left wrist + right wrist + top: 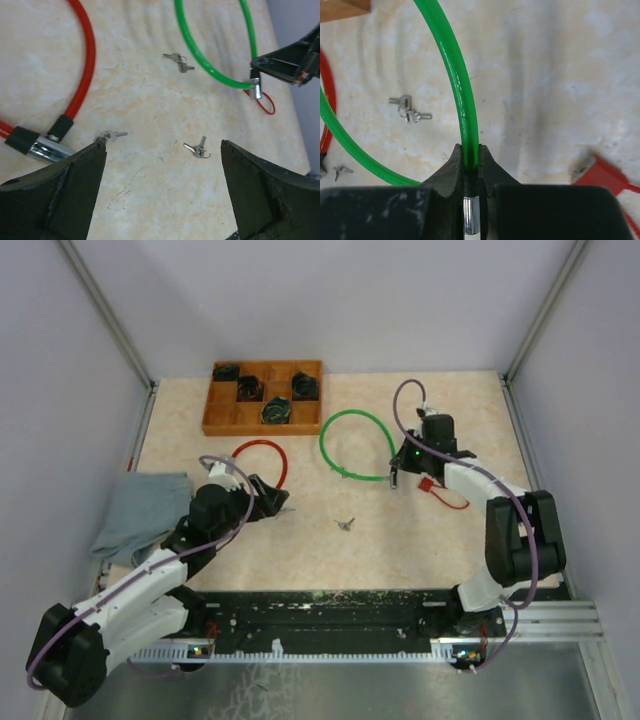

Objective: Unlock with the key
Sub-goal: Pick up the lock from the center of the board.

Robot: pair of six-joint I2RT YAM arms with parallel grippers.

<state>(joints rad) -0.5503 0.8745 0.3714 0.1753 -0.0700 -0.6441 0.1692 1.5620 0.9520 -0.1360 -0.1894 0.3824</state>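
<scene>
Beige tabletop (400,540) bears green cable lock (465,115), end clamped lengthwise between right jaws.

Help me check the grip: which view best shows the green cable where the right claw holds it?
Right wrist: close up, the right claw is shut on the green cable. Left wrist shows that spot small, far off; top view shows the whole loop, grip tiny.

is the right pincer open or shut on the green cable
Shut on it. In the right wrist view, the right pincer clamps the green cable from both sides with no gap, just above its metal end.
</scene>
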